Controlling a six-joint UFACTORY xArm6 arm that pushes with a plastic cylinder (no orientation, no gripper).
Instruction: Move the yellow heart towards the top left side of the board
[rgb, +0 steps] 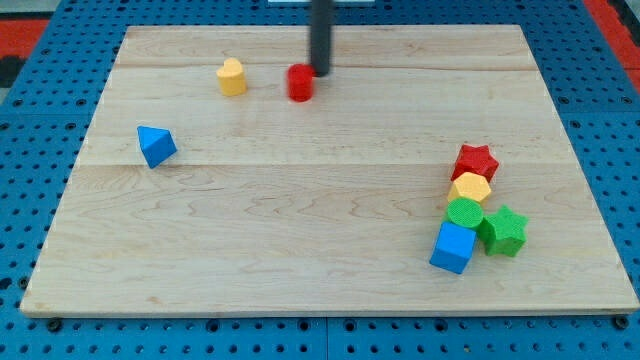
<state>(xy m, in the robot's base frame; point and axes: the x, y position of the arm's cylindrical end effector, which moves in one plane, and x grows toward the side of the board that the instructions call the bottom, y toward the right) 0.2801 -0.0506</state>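
The yellow heart (231, 77) lies on the wooden board (320, 240) in the upper left part. My tip (319, 72) is at the view's top centre, right of the heart, touching or just beside the upper right of a red round block (300, 83). The red block sits between my tip and the yellow heart, with a gap of bare wood between red block and heart.
A blue triangular block (155, 146) lies at the left. At the right stands a cluster: red star (475, 160), yellow hexagon (469, 188), green round block (464, 213), green star (503, 230), blue cube (453, 247). A blue pegboard (40, 120) surrounds the board.
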